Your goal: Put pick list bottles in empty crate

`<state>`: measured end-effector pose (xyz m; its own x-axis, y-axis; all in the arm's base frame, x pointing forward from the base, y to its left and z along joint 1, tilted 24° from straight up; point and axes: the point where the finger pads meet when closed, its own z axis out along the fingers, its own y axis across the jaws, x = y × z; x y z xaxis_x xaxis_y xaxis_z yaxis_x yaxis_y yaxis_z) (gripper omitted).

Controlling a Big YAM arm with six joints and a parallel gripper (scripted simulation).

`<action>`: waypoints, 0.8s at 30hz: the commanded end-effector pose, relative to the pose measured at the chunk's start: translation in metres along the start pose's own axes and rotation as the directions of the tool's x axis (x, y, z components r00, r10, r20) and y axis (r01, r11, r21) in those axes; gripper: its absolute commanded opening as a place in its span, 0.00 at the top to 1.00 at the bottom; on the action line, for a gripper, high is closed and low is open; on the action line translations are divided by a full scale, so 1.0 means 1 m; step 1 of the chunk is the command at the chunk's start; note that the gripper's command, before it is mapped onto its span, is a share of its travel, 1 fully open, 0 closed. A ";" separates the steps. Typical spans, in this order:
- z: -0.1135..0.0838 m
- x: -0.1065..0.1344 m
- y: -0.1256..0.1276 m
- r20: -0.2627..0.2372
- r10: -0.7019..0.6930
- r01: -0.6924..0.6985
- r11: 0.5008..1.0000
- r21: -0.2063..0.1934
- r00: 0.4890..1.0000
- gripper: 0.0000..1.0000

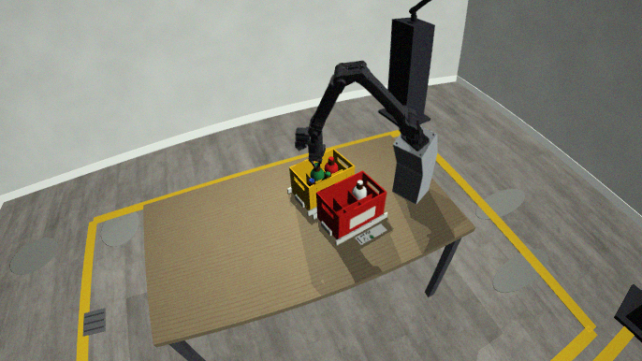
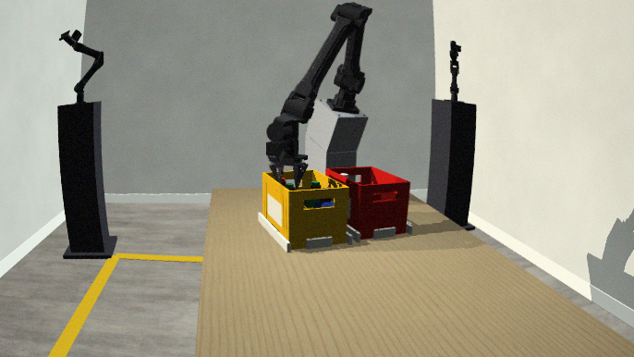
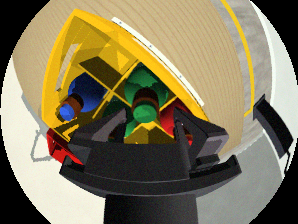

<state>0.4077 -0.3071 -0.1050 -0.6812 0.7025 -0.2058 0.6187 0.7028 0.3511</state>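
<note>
Top view: wooden table (image 1: pixel 225 243) (image 2: pixel 370 301) spans the centre and lower left of the frame. Yellow crate (image 1: pixel 301 189) (image 2: pixel 319 217) (image 3: pixel 56 60) mid-frame, red crate (image 1: pixel 328 220) (image 2: pixel 376 217) (image 3: pixel 60 149) just beside it, to its lower right. Pick list (image 1: pixel 371 234) on the table at the red crate's lower edge, print too small to read. White-capped bottle (image 1: pixel 359 190) upright in the red crate, toward the right. Wrist view, yellow crate: blue-capped bottle (image 1: pixel 312 181) (image 3: pixel 67 111) at left; green-capped bottle (image 1: pixel 317 173) (image 2: pixel 289 186) (image 3: pixel 145 111) at centre; second green bottle (image 3: pixel 116 109) behind the left finger, partly hidden; red bottle (image 1: pixel 331 166) (image 3: pixel 172 117) at right, partly hidden. Gripper (image 1: pixel 315 164) (image 2: pixel 288 184) (image 3: pixel 150 112) points down at the yellow crate's opening, fingers fairly wide apart, nothing clamped; in the wrist view the central green cap shows between the fingertips, contact not clear.
</note>
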 end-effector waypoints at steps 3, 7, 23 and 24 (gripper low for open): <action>0.013 -0.013 0.008 0.019 -0.017 0.017 1.000 0.000 1.000 0.39; 0.016 -0.013 0.008 0.019 -0.023 0.023 1.000 -0.001 1.000 0.39; 0.017 -0.014 0.010 0.018 -0.021 0.021 1.000 0.000 1.000 0.39; 0.018 -0.014 0.010 0.017 -0.022 0.022 1.000 -0.001 1.000 0.39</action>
<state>0.4138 -0.3045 -0.1146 -0.6833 0.7010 -0.2043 0.6172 0.7040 0.3512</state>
